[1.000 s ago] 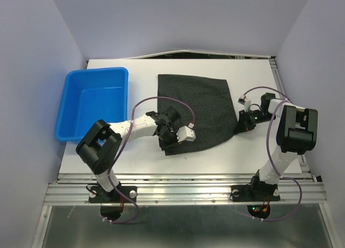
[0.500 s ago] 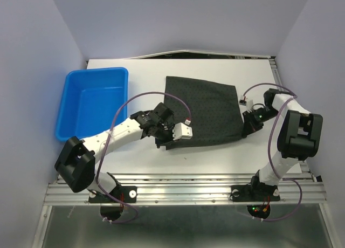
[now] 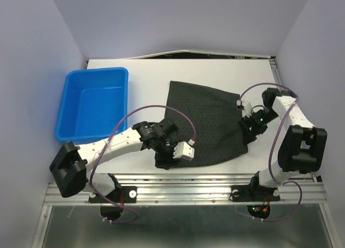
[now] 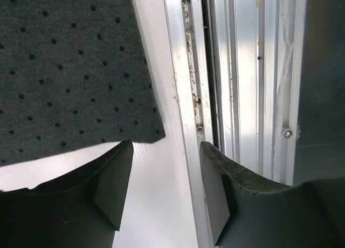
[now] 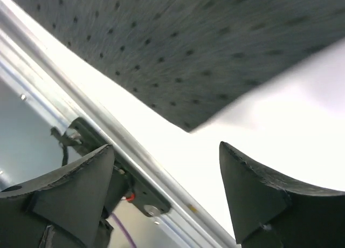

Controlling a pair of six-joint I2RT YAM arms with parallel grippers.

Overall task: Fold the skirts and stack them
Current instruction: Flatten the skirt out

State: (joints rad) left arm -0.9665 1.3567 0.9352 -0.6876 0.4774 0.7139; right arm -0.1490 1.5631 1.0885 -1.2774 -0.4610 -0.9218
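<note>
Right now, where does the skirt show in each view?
Top external: skirt just right of centre, near edge close to the rail.
Left wrist: skirt upper left, rail to its right.
Right wrist: skirt across the top, rail lower left.
Shared landmark: the rail.

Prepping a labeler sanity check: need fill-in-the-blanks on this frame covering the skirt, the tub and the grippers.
1. The skirt lies on the ___, outside the tub.
2. The tub's colour is ___.
3. The left gripper and the right gripper both stand ___, with no cloth between their fingers.
4. The number of skirts in view is ___.
Missing words: table; blue; open; one.
</note>
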